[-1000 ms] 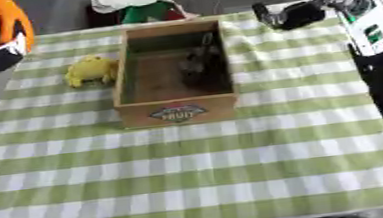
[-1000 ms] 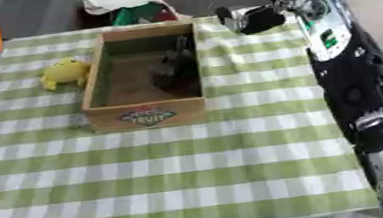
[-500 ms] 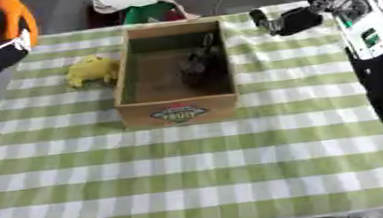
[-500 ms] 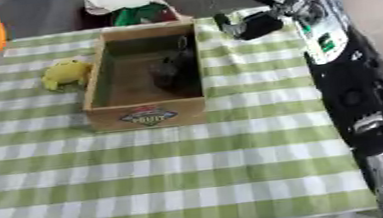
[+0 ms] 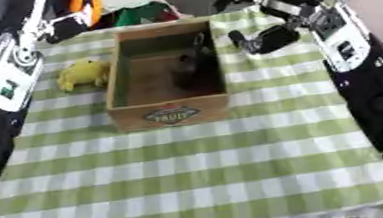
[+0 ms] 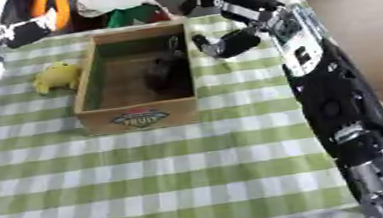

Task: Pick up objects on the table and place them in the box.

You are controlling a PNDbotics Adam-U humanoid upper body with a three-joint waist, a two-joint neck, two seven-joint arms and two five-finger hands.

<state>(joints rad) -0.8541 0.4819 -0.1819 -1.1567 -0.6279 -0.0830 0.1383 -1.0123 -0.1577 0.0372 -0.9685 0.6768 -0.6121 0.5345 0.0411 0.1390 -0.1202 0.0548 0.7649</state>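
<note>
Yellow toy (image 5: 82,74) left beside box (image 5: 171,114); right hand (image 5: 263,39) open and empty, left hand's fingers undeterminable; orange object in left hand is to be carried to the box next.

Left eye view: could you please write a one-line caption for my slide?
Right hand beside a wooden box holding a dark object; yellow toy waits on the checked cloth.

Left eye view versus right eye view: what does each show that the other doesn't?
Only the left eye view shows the long black and silver left arm running down its left side. The right eye view shows more of the bare brown tabletop beyond the cloth's right edge. Both share the wooden box with a dark object inside, the yellow toy left of the box on the green checked cloth, and the right hand beside the box's right wall.
</note>
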